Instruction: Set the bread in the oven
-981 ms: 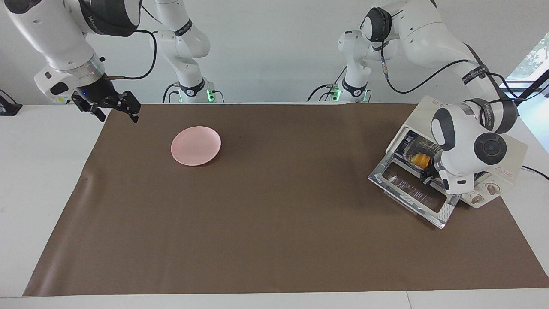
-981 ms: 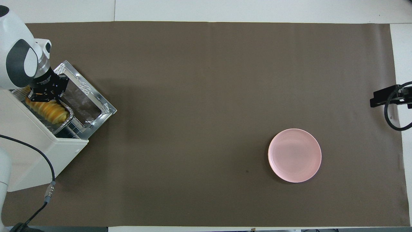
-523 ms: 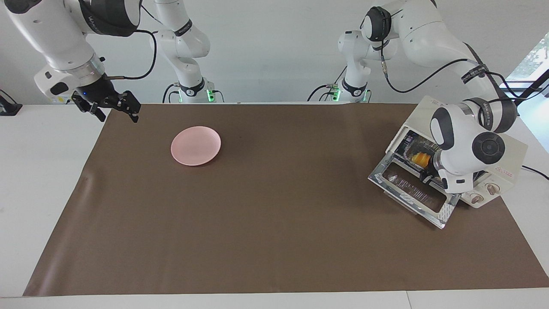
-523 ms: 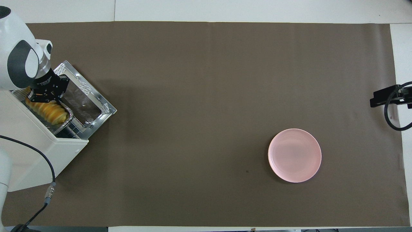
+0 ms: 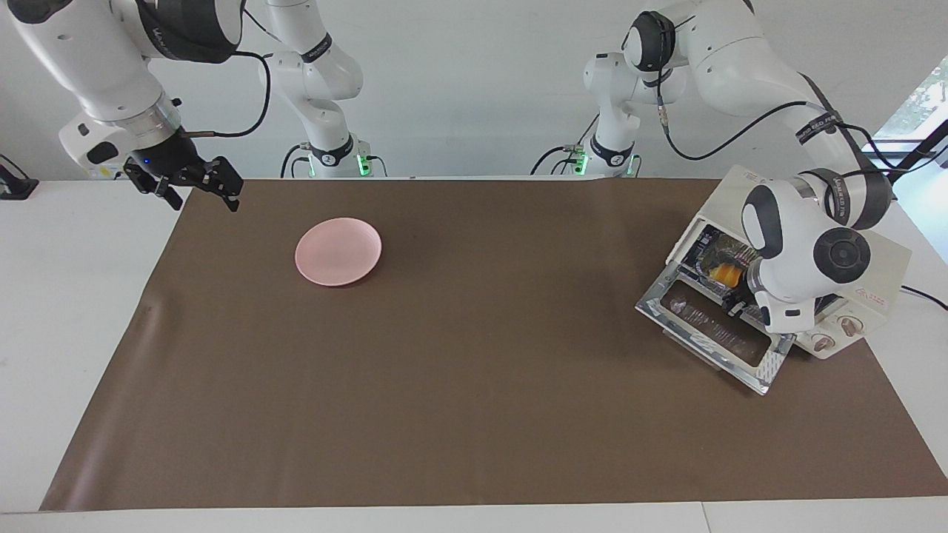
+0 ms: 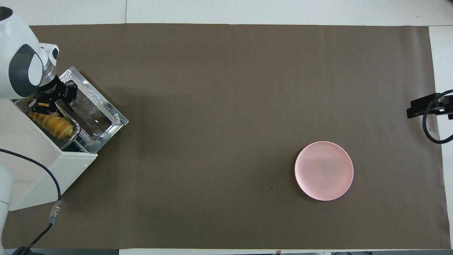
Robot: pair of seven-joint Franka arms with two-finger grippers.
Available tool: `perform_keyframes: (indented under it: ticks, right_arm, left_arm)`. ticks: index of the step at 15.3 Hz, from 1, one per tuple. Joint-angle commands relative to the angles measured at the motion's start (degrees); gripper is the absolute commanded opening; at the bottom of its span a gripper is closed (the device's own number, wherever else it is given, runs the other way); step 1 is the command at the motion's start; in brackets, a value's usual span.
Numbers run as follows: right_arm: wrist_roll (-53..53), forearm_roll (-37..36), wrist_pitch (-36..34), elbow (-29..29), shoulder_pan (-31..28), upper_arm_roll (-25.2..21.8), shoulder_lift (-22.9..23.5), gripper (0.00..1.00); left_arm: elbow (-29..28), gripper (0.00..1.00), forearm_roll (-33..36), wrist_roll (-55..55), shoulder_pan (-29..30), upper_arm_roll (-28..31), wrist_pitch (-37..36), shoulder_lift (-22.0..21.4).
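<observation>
The yellow-orange bread [image 5: 723, 273] lies in a crinkled foil tray [image 6: 75, 129] on the rack in the mouth of the cream-white oven [image 5: 878, 255]. The oven stands at the left arm's end of the table with its glass door [image 5: 711, 334] dropped open. The bread [image 6: 56, 124], oven [image 6: 35, 166] and door [image 6: 95, 113] also show in the overhead view. My left gripper [image 5: 733, 300] reaches into the oven mouth at the tray's end, over the bread [image 6: 49, 107]. My right gripper [image 5: 204, 198] is open and empty, and waits above the middle of the mat's edge at the right arm's end.
A round pink plate [image 5: 338, 251] lies on the brown mat [image 5: 474, 370] toward the right arm's end; it also shows in the overhead view [image 6: 324, 171]. The oven's cable [image 6: 53, 212] trails off beside the oven, nearer to the robots.
My left gripper has opened slightly at the oven mouth, and the tray with the bread seems a little deeper in the oven. The right arm has not moved.
</observation>
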Motion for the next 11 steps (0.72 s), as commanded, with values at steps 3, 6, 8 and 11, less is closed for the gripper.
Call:
perform_keyframes:
  ticks: [3,6,8,11]
  right_arm:
    - [-0.29,-0.43,-0.56,-0.62,-0.42,0.42,-0.80,1.00]
    - [-0.29,-0.43,-0.56,-0.62,-0.42,0.42,-0.80,1.00]
    - [-0.29,-0.43,-0.56,-0.62,-0.42,0.42,-0.80,1.00]
    - [-0.29,-0.43,-0.56,-0.62,-0.42,0.42,-0.80,1.00]
  left_arm:
    - [-1.95,1.00,2.03,0.86,-2.34,0.12,2.24,-2.31]
    - [-1.94,1.00,3.35,1.12,-3.84,0.12,3.74,-2.22]
    - [-1.33,1.00,4.67,5.32,-5.15,0.12,3.57,-2.22]
    - [-1.07,1.00,4.58,14.70,-5.33,-0.14,3.74,-3.88]
